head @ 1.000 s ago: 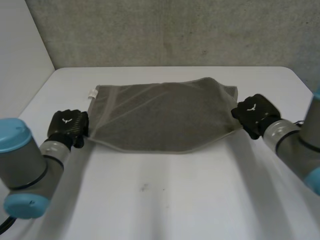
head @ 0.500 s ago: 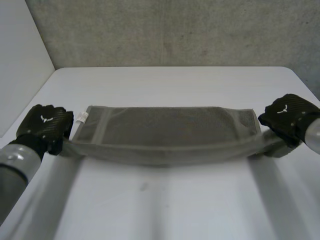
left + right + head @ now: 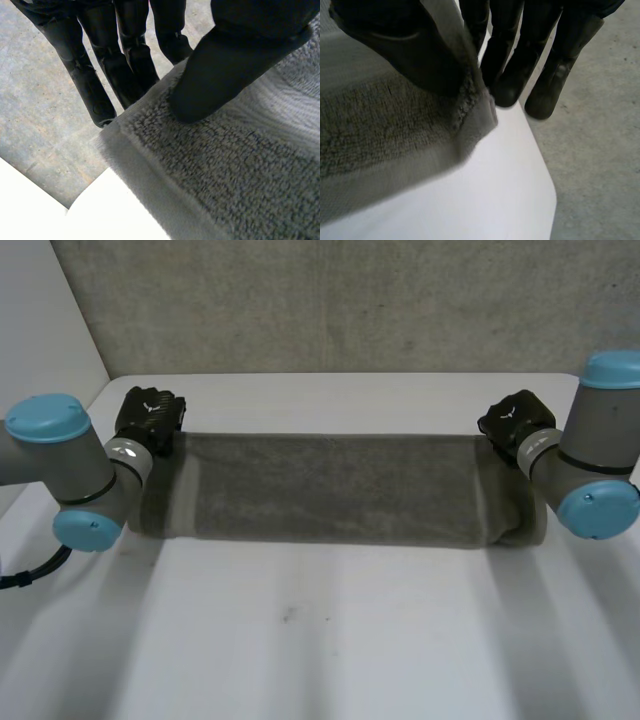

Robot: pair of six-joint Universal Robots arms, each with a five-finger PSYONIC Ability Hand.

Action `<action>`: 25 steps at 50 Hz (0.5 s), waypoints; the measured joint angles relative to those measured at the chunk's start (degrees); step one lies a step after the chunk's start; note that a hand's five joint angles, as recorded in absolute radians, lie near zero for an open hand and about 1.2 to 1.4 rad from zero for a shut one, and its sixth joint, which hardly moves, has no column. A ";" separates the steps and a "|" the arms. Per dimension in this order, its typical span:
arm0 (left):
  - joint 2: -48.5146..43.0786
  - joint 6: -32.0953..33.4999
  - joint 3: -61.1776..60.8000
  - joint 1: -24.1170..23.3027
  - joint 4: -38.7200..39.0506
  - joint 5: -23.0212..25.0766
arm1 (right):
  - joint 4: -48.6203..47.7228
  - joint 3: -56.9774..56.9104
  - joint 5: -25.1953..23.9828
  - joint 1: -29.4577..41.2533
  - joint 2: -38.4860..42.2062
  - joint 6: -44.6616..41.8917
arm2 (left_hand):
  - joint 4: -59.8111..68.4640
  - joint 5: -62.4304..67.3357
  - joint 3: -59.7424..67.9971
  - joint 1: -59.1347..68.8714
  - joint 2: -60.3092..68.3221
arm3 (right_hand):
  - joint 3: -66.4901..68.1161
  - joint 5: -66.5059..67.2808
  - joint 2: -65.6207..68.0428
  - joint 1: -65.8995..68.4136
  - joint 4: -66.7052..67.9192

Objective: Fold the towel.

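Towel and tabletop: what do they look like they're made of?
Towel: grey terry cloth, likely cotton; the left wrist view shows looped pile and a flat woven border band. Tabletop: smooth, white, matte, probably laminate or painted board; no grain visible.

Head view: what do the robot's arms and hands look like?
The left arm and right arm are thick grey cylinders with round light-blue caps. The left hand and right hand are black, each with a small white emblem on its back.

Towel across table between left hand and right hand
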 measured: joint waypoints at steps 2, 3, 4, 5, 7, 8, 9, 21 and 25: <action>-1.85 -0.02 2.38 0.00 -0.07 -0.08 | -1.11 -2.23 0.69 0.19 2.15 -0.19 | -14.30 -13.67 -14.18 -14.74 -14.26 | -20.62 -21.34 -21.34 -20.78 -20.68; -2.55 -0.04 3.23 -0.01 -0.04 -0.10 | -1.59 -3.30 1.01 0.28 3.17 -0.26 | -23.99 -23.63 -23.81 -24.39 -25.57 | -32.32 -32.47 -33.36 -32.57 -31.15; -2.79 -0.05 3.48 -0.01 -0.04 -0.10 | -1.79 -3.79 1.15 0.31 3.64 -0.28 | -29.79 -29.72 -29.49 -28.58 -30.01 | -37.96 -38.55 -39.00 -38.12 -36.79; -3.28 -0.08 3.95 -0.02 0.00 -0.10 | -2.19 -4.75 1.42 0.36 4.50 -0.31 | -41.25 -40.51 -40.86 -39.55 -41.64 | -47.53 -49.77 -48.63 -47.64 -47.39; -3.80 -0.17 4.37 -0.03 0.10 -0.10 | -2.72 -6.07 1.78 0.40 5.58 -0.27 | -51.60 -50.38 -51.65 -51.09 -51.69 | -56.40 -58.22 -56.64 -55.59 -56.13; -3.96 -0.24 4.43 -0.04 0.15 -0.10 | -3.11 -6.89 2.03 0.40 6.13 -0.18 | -54.26 -52.68 -54.37 -53.52 -54.36 | -57.92 -58.68 -57.88 -57.12 -57.21; -4.00 -0.33 4.42 -0.04 0.17 -0.10 | -3.34 -7.27 2.16 0.40 6.34 -0.11 | -55.83 -54.14 -55.92 -55.06 -55.88 | -58.04 -58.68 -57.95 -57.64 -57.25; 5.69 -10.52 -1.97 -0.09 0.06 -0.08 | -5.70 -2.69 3.12 0.11 -1.31 7.10 | -60.16 -57.26 -60.11 -59.20 -60.15 | -58.04 -58.68 -57.95 -58.54 -57.25; 11.59 -14.68 -6.73 -0.06 0.14 0.03 | -5.84 4.35 3.01 -0.06 -7.38 9.79 | -60.22 -57.27 -60.12 -59.21 -60.19 | -58.04 -58.68 -57.95 -58.56 -57.25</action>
